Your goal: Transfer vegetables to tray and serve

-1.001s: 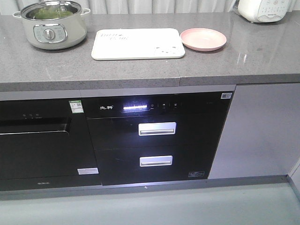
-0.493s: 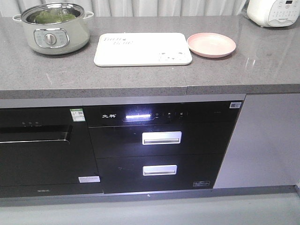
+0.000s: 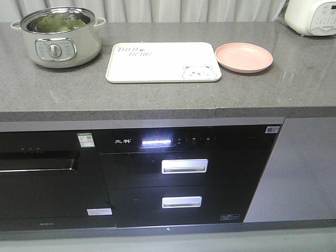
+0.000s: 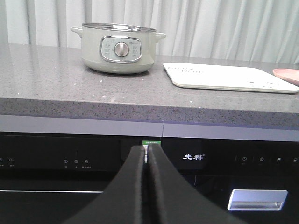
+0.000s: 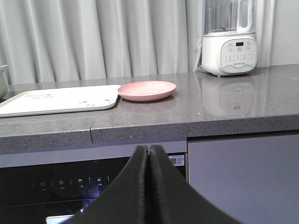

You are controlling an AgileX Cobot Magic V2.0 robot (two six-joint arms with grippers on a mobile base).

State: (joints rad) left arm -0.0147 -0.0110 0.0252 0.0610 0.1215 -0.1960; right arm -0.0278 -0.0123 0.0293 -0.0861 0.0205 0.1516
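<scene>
- Left gripper (image 4: 147,149): jaws pressed together, nothing between them; held raised in front of the cabinet, above counter (image 3: 157,100) level.
- Right gripper (image 5: 149,149): jaws likewise pressed together, nothing held, at about the same raised level.
- Vegetables (image 3: 55,22): green leaves inside the pot (image 3: 58,47), at the counter's left end.
- Tray (image 3: 157,65): flat on the counter, between pot and plate (image 3: 244,56).
- Plate: just beside the tray's right edge; contact cannot be told.
</scene>
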